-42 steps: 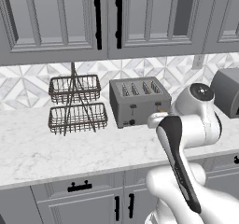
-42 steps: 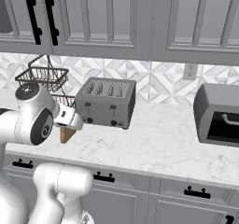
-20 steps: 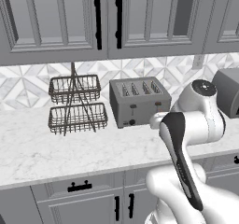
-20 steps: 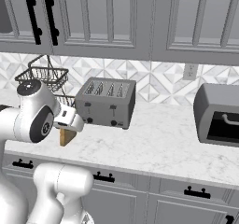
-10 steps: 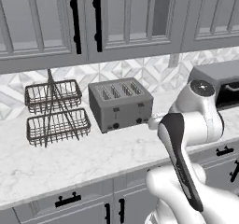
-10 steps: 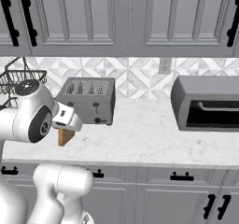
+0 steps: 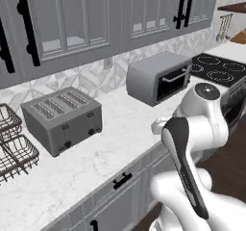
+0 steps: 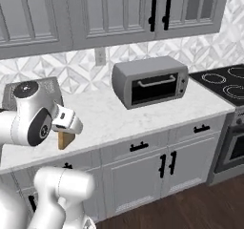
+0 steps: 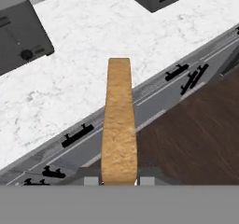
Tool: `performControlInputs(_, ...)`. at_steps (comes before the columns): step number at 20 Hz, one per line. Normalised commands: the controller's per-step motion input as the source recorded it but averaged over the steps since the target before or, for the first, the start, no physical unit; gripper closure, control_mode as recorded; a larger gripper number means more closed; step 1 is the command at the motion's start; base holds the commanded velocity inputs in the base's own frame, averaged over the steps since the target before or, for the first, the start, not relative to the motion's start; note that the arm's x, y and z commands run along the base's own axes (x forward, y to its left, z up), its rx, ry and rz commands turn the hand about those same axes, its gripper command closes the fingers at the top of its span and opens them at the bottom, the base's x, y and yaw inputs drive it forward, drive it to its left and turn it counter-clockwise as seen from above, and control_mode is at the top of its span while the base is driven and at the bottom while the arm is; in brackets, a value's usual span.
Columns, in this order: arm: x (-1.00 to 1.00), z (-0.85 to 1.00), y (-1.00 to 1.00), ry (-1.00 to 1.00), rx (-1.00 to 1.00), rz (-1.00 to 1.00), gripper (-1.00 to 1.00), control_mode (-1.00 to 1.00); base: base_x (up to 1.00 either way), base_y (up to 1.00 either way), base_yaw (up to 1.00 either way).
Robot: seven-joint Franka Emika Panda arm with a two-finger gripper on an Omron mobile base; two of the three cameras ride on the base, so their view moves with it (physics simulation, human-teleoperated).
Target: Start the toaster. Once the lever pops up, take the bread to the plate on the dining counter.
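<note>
Golden-brown bread point(image 9: 119, 125) sits clamped edge-on in the hand point(image 9: 119, 180), its fingers closed narrowly on the slice, held out over the front edge of the marble counter point(image 7: 120, 138). Toward the counter's back edge stands the toaster point(image 7: 62, 119), with the grey oven box point(image 8: 150, 80) well apart from it.

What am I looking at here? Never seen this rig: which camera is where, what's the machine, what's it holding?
It is a rendered kitchen with a white robot arm on a base that drives. Two cameras ride on the base, behind the arm to its left and right; the third sits on the hand and looks along the gripper. The gripper is shut on a slice of bread, held edge-on. On the marble worktop stand a toaster, a grey oven box and a wire rack.
</note>
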Motion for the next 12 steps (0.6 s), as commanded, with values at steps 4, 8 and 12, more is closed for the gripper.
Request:
performControlInputs(4, 0.00, 0.00, 0.00, 0.00, 0.00, 0.00, 1.00, 1.00, -0.25, 0.00, -0.73)
performControlInputs(8, 0.00, 0.00, 0.00, 0.00, 0.00, 0.00, 1.00, 1.00, -0.03, -0.15, -0.76)
performControlInputs(12, 0.00, 0.00, 0.00, 0.00, 0.00, 0.00, 1.00, 1.00, 0.14, -0.20, -0.77)
